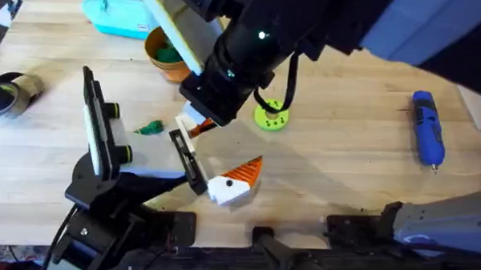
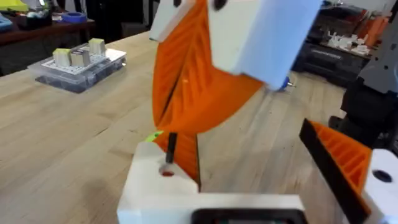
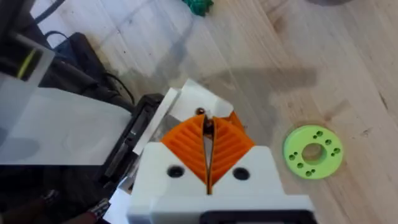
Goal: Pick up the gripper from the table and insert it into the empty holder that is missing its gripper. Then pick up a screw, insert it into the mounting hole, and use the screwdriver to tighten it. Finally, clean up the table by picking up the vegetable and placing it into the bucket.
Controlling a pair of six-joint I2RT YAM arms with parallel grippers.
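Observation:
My right gripper [image 1: 199,124] [image 3: 207,127] reaches across the middle, its orange pads shut on a small black screw [image 3: 201,114] [image 2: 170,144]. The screw's tip hangs just above the mounting hole [image 2: 166,171] in a white block on my left gripper [image 1: 221,150]. The left gripper stands open, its other white-and-orange finger [image 1: 237,181] [image 2: 345,163] far apart. The blue screwdriver [image 1: 427,138] lies at the right. The small green vegetable [image 1: 150,129] [image 3: 199,5] lies left of the grippers. The orange bucket [image 1: 164,59] stands behind, partly hidden by the right arm.
A green disc [image 1: 271,118] [image 3: 313,151] lies just right of the grippers. A turquoise box [image 1: 120,15] sits at the back left, beside the bucket. A tape roll [image 1: 9,95] lies at the left edge. A clear parts box [image 2: 78,65] shows farther off.

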